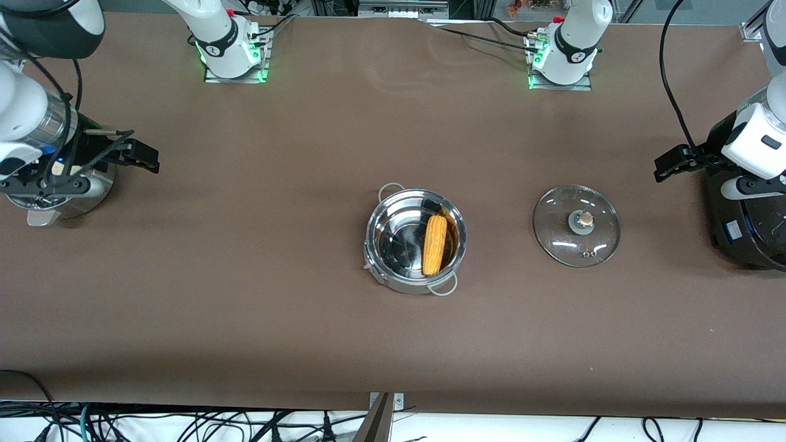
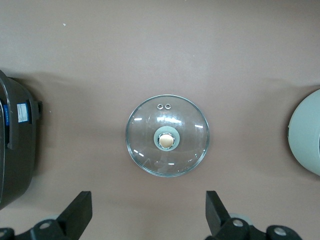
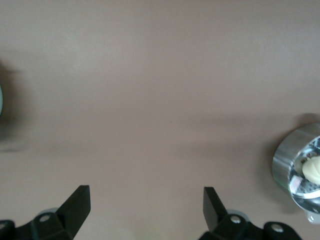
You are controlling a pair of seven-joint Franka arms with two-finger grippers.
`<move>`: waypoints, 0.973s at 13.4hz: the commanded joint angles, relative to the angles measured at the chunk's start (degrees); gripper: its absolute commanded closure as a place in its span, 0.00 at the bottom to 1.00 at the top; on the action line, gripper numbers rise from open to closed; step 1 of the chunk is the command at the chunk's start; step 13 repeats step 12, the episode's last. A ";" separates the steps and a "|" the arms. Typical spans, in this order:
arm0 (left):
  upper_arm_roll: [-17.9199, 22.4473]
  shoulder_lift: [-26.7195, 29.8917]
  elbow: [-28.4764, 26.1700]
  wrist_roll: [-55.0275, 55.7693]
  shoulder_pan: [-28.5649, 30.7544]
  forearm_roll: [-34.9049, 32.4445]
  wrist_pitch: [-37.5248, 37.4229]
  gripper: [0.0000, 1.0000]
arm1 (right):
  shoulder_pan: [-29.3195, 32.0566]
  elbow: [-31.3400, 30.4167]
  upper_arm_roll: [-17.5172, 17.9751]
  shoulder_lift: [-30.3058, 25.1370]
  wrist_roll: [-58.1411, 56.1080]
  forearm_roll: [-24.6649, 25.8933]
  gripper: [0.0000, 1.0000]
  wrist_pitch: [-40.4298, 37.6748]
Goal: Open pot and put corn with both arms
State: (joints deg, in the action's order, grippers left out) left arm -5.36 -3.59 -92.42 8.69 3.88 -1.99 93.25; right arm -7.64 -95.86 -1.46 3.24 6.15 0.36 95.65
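The shiny steel pot (image 1: 393, 215) stands uncovered at the table's middle. The yellow-orange corn (image 1: 435, 244) lies inside it, along the wall toward the left arm's end. The glass lid (image 1: 576, 226) lies flat on the table beside the pot, knob up, toward the left arm's end. It also shows in the left wrist view (image 2: 167, 135). My left gripper (image 1: 666, 167) (image 2: 148, 210) is open and empty, raised over the table between the lid and the black cooker. My right gripper (image 1: 147, 161) (image 3: 145, 205) is open and empty, raised over bare table at the right arm's end.
A large black cooker (image 1: 749, 227) (image 2: 15, 145) stands at the left arm's end. A perforated steel steamer pot (image 1: 80, 193) (image 3: 295, 170) with a pale bun (image 3: 312, 170) stands under the right arm's wrist. Cables hang at the table's near edge.
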 commanded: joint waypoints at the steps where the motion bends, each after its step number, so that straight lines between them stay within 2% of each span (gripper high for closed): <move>1: -0.18 0.34 0.40 0.01 0.43 0.76 -1.05 0.00 | 4.10 -13.31 1.55 -7.90 -1.04 0.53 0.00 7.53; 3: -0.18 0.34 0.40 -0.08 0.34 0.76 -1.14 0.00 | 6.32 -11.73 1.29 -7.98 -4.11 -1.31 0.00 6.40; 6: -0.18 0.34 0.31 0.18 0.43 0.76 -1.14 0.00 | 7.02 -2.35 1.55 -4.31 -4.92 -0.62 0.00 -5.89; 13: -0.18 0.25 0.31 0.18 0.34 0.76 -1.49 0.00 | 8.00 -2.14 1.64 -4.03 -4.65 -0.97 0.00 -5.48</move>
